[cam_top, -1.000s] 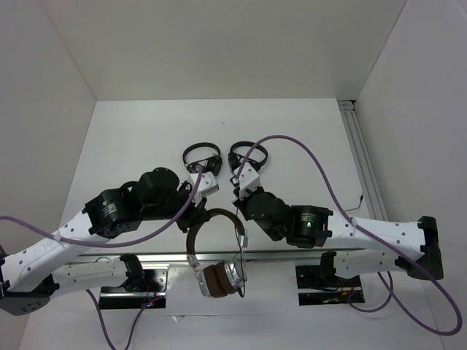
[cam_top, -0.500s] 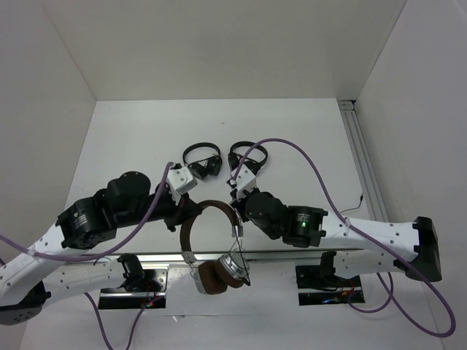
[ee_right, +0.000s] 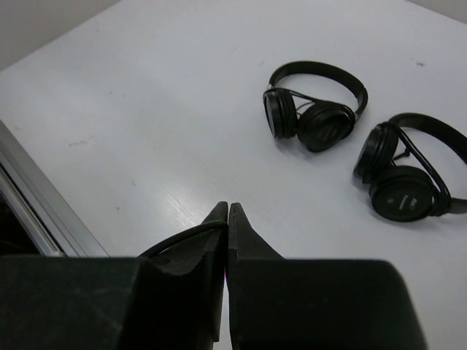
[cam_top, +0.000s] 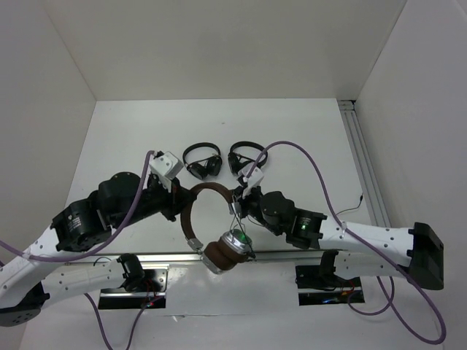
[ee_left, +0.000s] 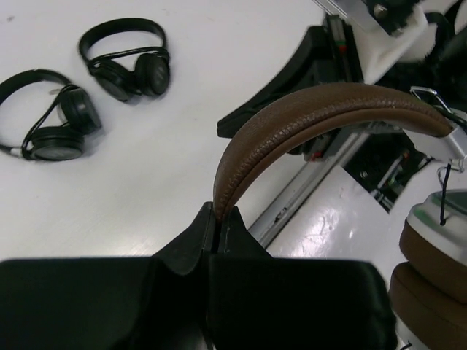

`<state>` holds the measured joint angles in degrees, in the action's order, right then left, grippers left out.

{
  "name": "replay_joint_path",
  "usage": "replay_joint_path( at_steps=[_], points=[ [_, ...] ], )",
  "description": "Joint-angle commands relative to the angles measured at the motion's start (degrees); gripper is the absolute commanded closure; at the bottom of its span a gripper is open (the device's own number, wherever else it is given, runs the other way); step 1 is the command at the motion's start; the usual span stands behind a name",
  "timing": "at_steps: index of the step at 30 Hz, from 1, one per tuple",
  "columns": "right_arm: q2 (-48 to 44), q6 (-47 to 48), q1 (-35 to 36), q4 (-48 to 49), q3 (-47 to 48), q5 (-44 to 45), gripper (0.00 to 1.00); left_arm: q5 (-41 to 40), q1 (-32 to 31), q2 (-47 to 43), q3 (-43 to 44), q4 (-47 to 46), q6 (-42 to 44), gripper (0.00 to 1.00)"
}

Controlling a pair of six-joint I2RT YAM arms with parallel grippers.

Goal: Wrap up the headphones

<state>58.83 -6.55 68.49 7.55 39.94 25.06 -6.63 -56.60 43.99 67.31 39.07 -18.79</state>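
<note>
Headphones [cam_top: 219, 255] at the white table's [cam_top: 292, 131] near edge (white walls [cam_top: 219, 44] around): left jaws clamp headband [ee_left: 321, 109], right jaws pinch cable [ee_right: 181, 236].

1. Table [cam_top: 139, 135]: white and flat, enclosed by plain white walls [cam_top: 219, 44] at the back and on both sides.
2. Rail [cam_top: 360, 157]: a silver metal strip that runs along the table's right edge.
3. Left black set [cam_top: 202, 162]: lies flat on the table near its middle, headband toward the back wall, cups folded close together.
4. Right black set [cam_top: 246, 157]: lies just beside the left black set without touching it, in the same orientation.
</note>
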Motion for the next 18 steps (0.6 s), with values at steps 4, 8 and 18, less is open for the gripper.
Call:
replay_joint_path(
  at_steps=[4,8,18],
  points=[
    [8.9,-2.1,-4.8,21.0,-2.8,-11.9,0.86,-12.0,-0.4,-1.3,6.6,-10.3,-12.2,1.00],
    [14.5,-5.1,-6.8,29.8,-4.1,-17.2,0.81,-15.2,-0.4,-1.3,7.2,-10.3,-15.7,1.00],
    [27.2,-11.7,-9.1,45.1,-7.0,-26.9,0.79,-25.6,-0.4,-4.4,9.7,-8.2,-22.3,1.00]
  ],
)
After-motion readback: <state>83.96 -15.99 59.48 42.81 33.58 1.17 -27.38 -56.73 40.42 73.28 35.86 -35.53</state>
